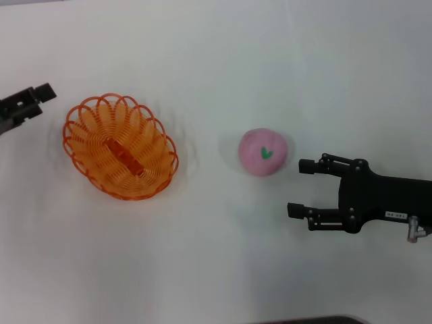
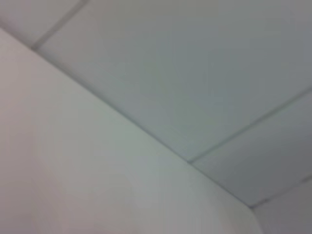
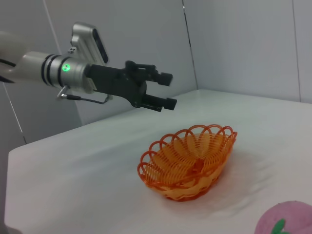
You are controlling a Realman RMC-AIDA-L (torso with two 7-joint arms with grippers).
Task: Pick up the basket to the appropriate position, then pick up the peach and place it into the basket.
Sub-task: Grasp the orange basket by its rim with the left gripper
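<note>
The orange wire basket [image 1: 91, 145] stands empty on the white table, left of centre; it also shows in the right wrist view [image 3: 187, 163]. The pink peach [image 1: 263, 152] with a green leaf mark lies to the basket's right, apart from it, and shows partly in the right wrist view [image 3: 285, 220]. My right gripper [image 1: 299, 187] is open and empty, just to the right of the peach and slightly nearer to me. My left gripper [image 1: 40, 101] is open and empty, raised off the table to the left of the basket; it also shows in the right wrist view [image 3: 168, 90].
The white table [image 1: 216, 270] spreads around both objects. The left wrist view shows only a pale table corner [image 2: 97, 185] and grey panels beyond it. The right wrist view shows grey walls [image 3: 243, 44] behind the table.
</note>
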